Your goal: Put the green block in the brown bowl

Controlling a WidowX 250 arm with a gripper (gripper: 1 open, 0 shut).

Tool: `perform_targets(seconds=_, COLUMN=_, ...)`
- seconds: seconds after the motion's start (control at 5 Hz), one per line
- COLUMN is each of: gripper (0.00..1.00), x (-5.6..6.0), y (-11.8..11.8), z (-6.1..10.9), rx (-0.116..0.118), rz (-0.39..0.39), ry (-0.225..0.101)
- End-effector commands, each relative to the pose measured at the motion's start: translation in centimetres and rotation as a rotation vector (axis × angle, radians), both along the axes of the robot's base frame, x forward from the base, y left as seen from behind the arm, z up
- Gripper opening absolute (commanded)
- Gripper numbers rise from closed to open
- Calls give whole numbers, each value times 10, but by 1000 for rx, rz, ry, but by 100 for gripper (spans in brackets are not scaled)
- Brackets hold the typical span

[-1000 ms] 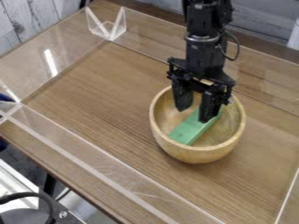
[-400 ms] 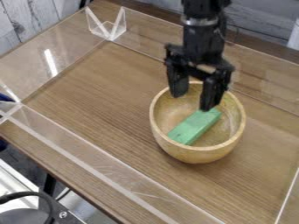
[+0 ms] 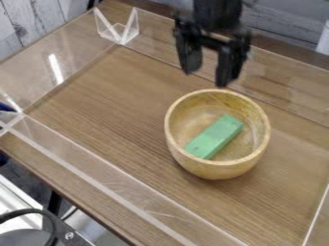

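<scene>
The green block (image 3: 215, 135) lies flat inside the brown bowl (image 3: 184, 159), slanting from lower left to upper right. The round tan bowl sits on the wooden table right of centre. My gripper (image 3: 210, 65) hangs above and behind the bowl's far rim, pointing down. It is open, with its two black fingers (image 3: 189, 56) spread apart and nothing between them. It is clear of both bowl and block.
Clear acrylic walls (image 3: 77, 159) fence the wooden table (image 3: 90, 96) on all sides. A clear angled bracket (image 3: 118, 26) stands at the back left corner. A black cable (image 3: 33, 226) lies outside the front left wall.
The gripper has risen out of the bowl and drifted slightly left, leaving the green block lying inside. Its fingers stay spread.
</scene>
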State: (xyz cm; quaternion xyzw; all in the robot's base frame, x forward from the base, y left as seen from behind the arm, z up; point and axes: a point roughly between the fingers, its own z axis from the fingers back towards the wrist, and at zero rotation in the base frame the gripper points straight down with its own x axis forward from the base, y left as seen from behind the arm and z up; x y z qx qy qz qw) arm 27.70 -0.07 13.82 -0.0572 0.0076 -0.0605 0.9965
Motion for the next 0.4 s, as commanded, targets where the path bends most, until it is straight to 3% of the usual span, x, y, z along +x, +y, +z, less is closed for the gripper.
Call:
perform_targets(seconds=0.0, gripper=100, x=9, y=30, z=34, rx=30, rz=54, ry=-94)
perform_targets(seconds=0.2, gripper=100, x=5, y=72, z=40, rx=57, rz=122, ry=-102)
